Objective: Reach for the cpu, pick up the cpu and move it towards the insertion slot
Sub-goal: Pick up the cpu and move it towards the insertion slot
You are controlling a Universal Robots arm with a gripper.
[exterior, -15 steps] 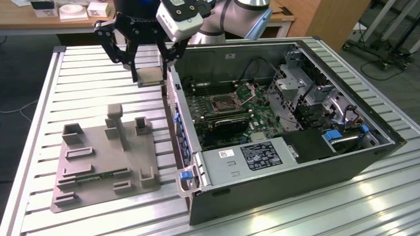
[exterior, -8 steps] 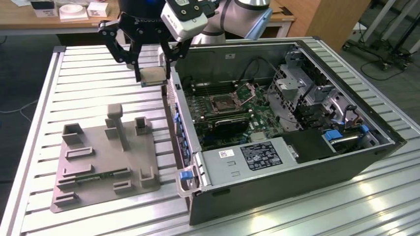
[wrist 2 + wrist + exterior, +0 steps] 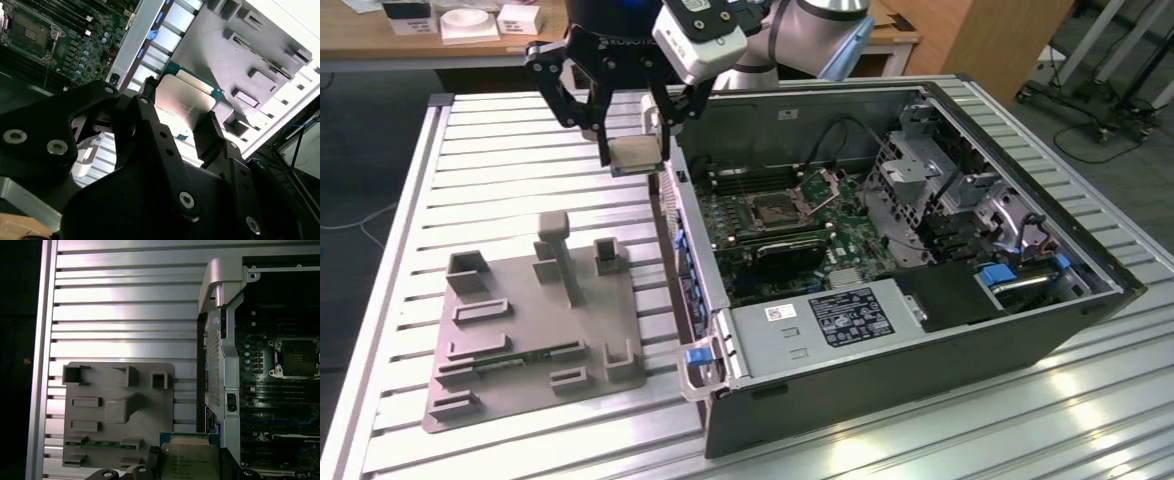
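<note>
Black gripper [image 3: 182,127] links crowd the second wrist view, its fingers [image 3: 207,132] closed on the cpu [image 3: 185,102], held in the air above the grey tray [image 3: 235,65].

First wrist view: the cpu [image 3: 189,457] hangs between tray [image 3: 117,405] and case [image 3: 220,340], with the slot [image 3: 296,357] well apart, inside the case.

Exterior view: the gripper [image 3: 630,150] carries the cpu [image 3: 632,155] just outside the case [image 3: 907,380] wall; the slot [image 3: 777,212] lies open on the board. Pickup looks done and the carry is in hand; what remains calls for crossing the wall and lining up squarely over the slot.
</note>
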